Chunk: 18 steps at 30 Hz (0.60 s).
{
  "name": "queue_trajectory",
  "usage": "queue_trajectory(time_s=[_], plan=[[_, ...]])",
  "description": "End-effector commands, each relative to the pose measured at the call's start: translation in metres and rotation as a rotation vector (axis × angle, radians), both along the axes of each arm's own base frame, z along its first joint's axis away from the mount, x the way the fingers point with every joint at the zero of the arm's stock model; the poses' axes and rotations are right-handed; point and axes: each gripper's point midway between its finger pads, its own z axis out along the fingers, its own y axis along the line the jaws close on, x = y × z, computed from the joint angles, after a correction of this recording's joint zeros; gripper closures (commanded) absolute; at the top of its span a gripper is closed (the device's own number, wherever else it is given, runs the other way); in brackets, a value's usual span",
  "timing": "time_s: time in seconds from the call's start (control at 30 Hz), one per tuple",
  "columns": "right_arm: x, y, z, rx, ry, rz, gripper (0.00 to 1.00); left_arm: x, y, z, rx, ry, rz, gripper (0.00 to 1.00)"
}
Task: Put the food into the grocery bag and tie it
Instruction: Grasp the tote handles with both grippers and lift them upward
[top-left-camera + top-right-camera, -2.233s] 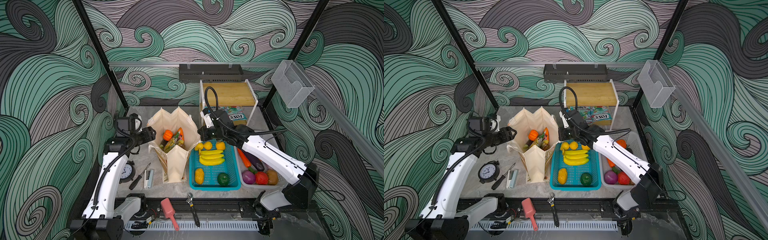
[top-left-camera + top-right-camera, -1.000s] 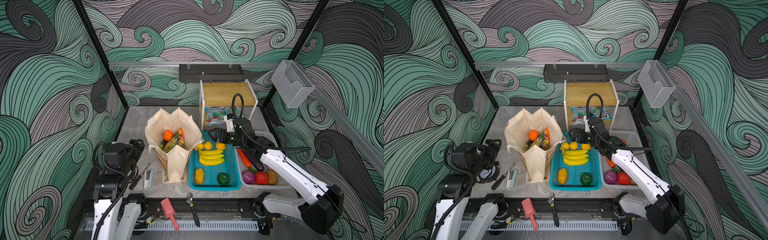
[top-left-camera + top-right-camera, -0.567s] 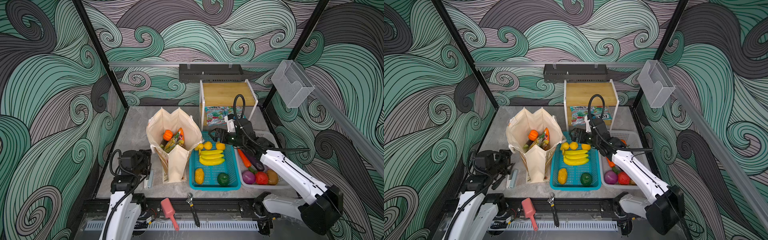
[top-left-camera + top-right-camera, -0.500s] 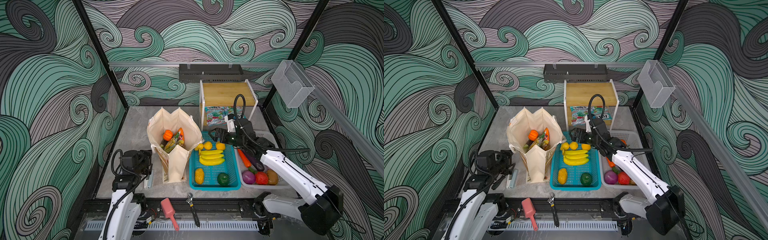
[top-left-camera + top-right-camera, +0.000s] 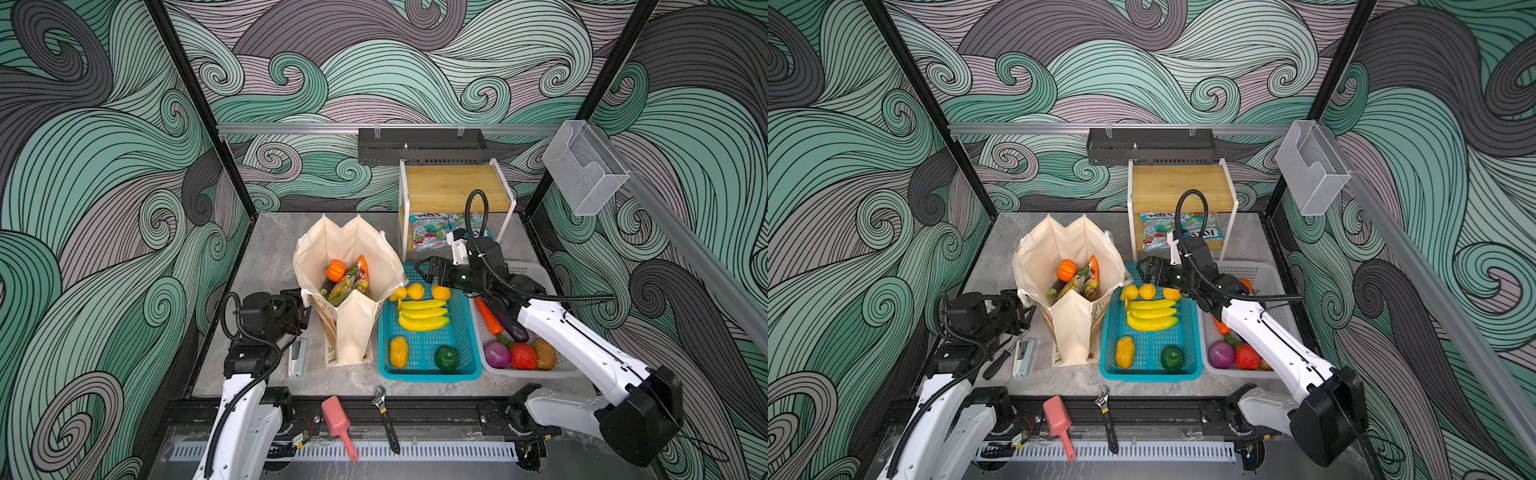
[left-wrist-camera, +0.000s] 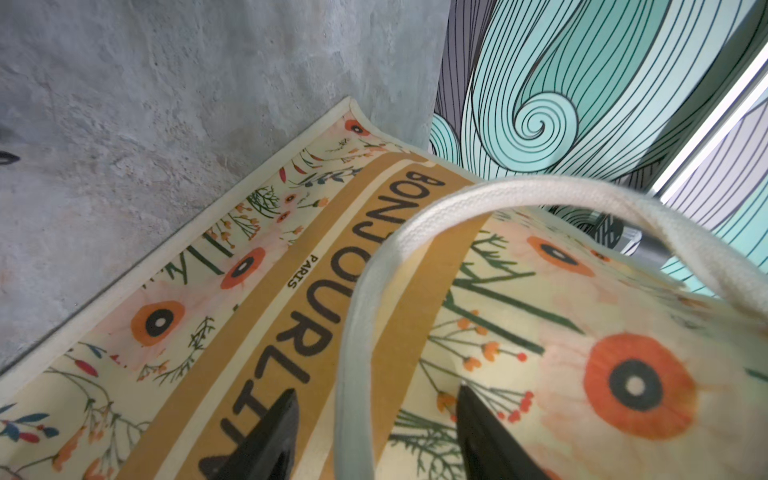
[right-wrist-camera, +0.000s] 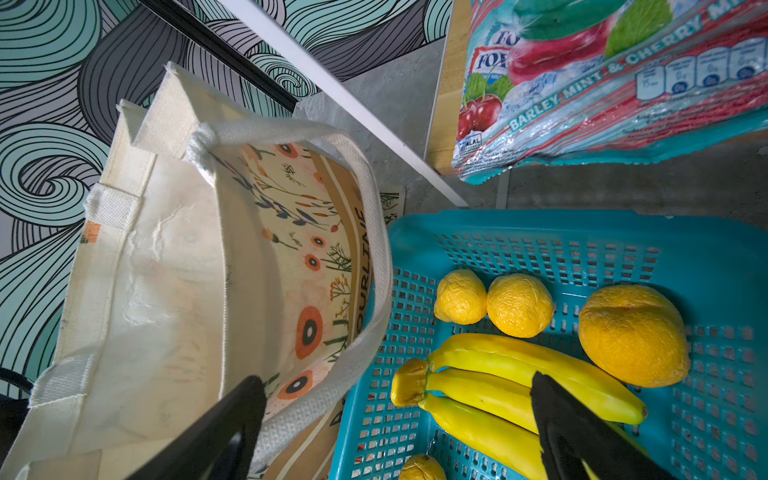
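The grocery bag (image 5: 353, 332), a cream canvas tote, stands upright on the grey worktop (image 5: 270, 249) just left of centre in both top views, its mouth spread wide open. Inside it, a ribbed orange fruit (image 5: 335, 270) sits on top towards the upper left, an orange-red packet (image 5: 361, 268) stands on edge just right of it, and a green packet (image 5: 343, 286) lies below them. In the left wrist view a white rope handle (image 6: 361, 291) hangs loose across the floral side and its tan band (image 6: 291, 311) reading BONJOURLINE
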Motion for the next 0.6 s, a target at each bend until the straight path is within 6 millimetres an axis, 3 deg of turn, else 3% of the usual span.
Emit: queue_trajectory(time_s=[0.0, 0.13, 0.27, 0.57], plan=[[0.002, 0.004, -0.002, 0.023, 0.002, 0.004, 0.01, 0.005, -0.001, 0.014, -0.031, -0.045, 0.0, 0.51], [0.002, 0.01, -0.008, 0.045, 0.03, 0.019, 0.01, 0.005, 0.007, 0.026, 0.077, -0.084, 0.006, 0.7], [0.002, 0.013, -0.014, 0.064, 0.05, 0.026, 0.02, -0.004, 0.023, 0.046, 0.269, -0.074, 0.007, 0.81], [0.006, 0.034, -0.027, 0.196, 0.126, 0.044, 0.08, -0.019, 0.05, 0.103, 0.57, -0.13, 0.037, 0.89]])
